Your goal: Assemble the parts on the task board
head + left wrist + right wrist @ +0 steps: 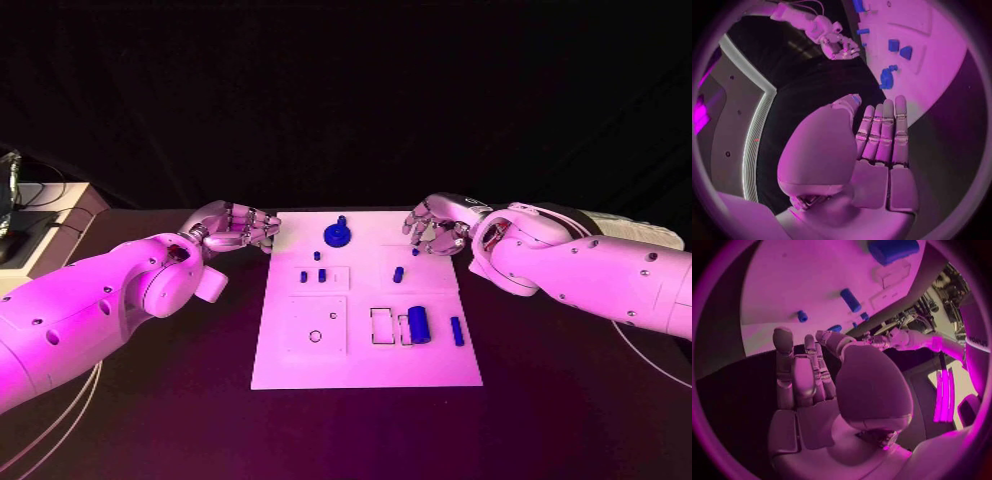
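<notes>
The white task board (368,345) lies in the middle of the table. A round blue part (338,234) sits at its far edge, with several small blue pegs (317,275) below it. A thick blue block (418,323) and a slim blue bar (457,331) lie near the board's right edge. My left hand (238,228) hovers just off the board's far left corner, holding nothing. My right hand (437,225) hovers over the far right corner, also holding nothing. In the wrist views the left hand shows its fingers stretched out side by side and the right hand shows its fingers partly curled above the dark table.
A pale box with cables (36,225) stands at the table's far left. Square recesses (317,325) are set in the board's near half. Dark table surface (173,400) surrounds the board on all sides.
</notes>
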{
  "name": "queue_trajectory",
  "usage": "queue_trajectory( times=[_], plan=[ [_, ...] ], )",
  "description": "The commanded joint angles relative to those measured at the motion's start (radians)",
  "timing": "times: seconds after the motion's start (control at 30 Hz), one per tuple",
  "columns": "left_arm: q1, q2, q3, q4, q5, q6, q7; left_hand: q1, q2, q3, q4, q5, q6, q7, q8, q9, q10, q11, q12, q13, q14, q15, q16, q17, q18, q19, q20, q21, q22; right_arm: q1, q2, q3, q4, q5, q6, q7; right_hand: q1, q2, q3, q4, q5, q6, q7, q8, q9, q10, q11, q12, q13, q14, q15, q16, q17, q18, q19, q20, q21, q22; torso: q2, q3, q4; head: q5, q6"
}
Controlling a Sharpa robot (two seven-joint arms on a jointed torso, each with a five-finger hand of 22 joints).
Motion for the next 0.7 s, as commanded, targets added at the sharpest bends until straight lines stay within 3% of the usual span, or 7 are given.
queue_trajectory(
  times=[0.03,0.07,0.27,0.5,0.7],
  plan=[
    [-0.009,-0.015,0.001,0.017,0.204,0.016,0.13,-0.022,-0.01,0.021,-0.002,-0.008,0.01,-0.001,0.011,-0.001,0.048,-0.002,-0.049,0.0,0.013,0.003,-0.07,-0.016,0.011,-0.001,0.006,-0.066,-0.043,-0.005,0.001,-0.001,0.003,-0.227,0.057,-0.088,-0.007,-0.016,0.0,0.01,-0.025,0.005,0.0,-0.002,0.0,-0.014,-0.001,-0.009,-0.003,0.057,-0.007,0.018,0.01,-0.008,0.009,0.0,0.009,0.006,0.001,0.0004,0.0012,-0.003,0.004],
    [-0.014,-0.024,0.001,0.025,0.215,0.016,0.139,-0.027,-0.012,0.028,-0.005,-0.008,0.009,-0.001,0.015,-0.001,0.066,-0.004,-0.072,0.001,0.021,0.004,-0.101,-0.021,0.011,0.005,0.008,-0.094,-0.062,-0.008,0.002,-0.002,0.004,-0.255,0.057,-0.101,-0.011,-0.024,0.0,0.018,-0.048,0.0,-0.001,-0.007,-0.002,-0.028,0.002,-0.018,-0.006,0.057,-0.005,0.028,0.015,-0.009,0.012,0.002,0.012,0.008,0.001,0.0,0.0009,-0.002,0.004],
    [-0.029,-0.046,0.002,0.053,0.235,0.008,0.159,-0.027,-0.014,0.035,-0.009,-0.008,0.008,0.0,0.019,-0.001,0.078,-0.003,-0.092,0.001,0.03,0.004,-0.125,-0.022,0.011,0.013,0.009,-0.116,-0.078,-0.016,0.008,-0.004,0.006,-0.321,0.079,-0.138,-0.013,-0.04,-0.004,0.029,-0.066,-0.011,0.0,-0.016,-0.007,-0.058,0.007,-0.03,-0.012,0.058,-0.001,0.059,0.034,-0.013,0.025,0.007,0.03,0.02,0.0,-0.0018,0.0021,-0.004,0.002],
    [-0.034,-0.055,0.003,0.062,0.238,-0.003,0.16,-0.029,-0.017,0.037,-0.012,-0.009,0.006,0.006,0.02,-0.001,0.076,0.001,-0.108,0.001,0.029,0.008,-0.142,-0.023,0.01,0.018,0.011,-0.131,-0.088,-0.019,0.011,-0.007,0.003,-0.346,0.099,-0.149,-0.009,-0.045,-0.006,0.033,-0.068,-0.018,0.0,-0.021,-0.01,-0.067,0.008,-0.031,-0.013,0.061,0.0,0.079,0.047,-0.016,0.034,0.008,0.048,0.031,0.003,0.0007,-0.0016,-0.003,0.001],
    [-0.035,-0.057,0.003,0.063,0.238,-0.011,0.158,-0.031,-0.017,0.037,-0.012,-0.009,0.005,0.008,0.021,-0.002,0.075,0.003,-0.114,0.001,0.027,0.009,-0.148,-0.023,0.01,0.019,0.012,-0.137,-0.092,-0.021,0.013,-0.007,0.002,-0.354,0.104,-0.15,-0.006,-0.043,-0.006,0.035,-0.067,-0.015,-0.001,-0.021,-0.01,-0.072,0.008,-0.031,-0.014,0.063,0.0,0.092,0.057,-0.018,0.041,0.008,0.062,0.04,0.004,0.0003,-0.0006,-0.005,-0.001]
  ],
)
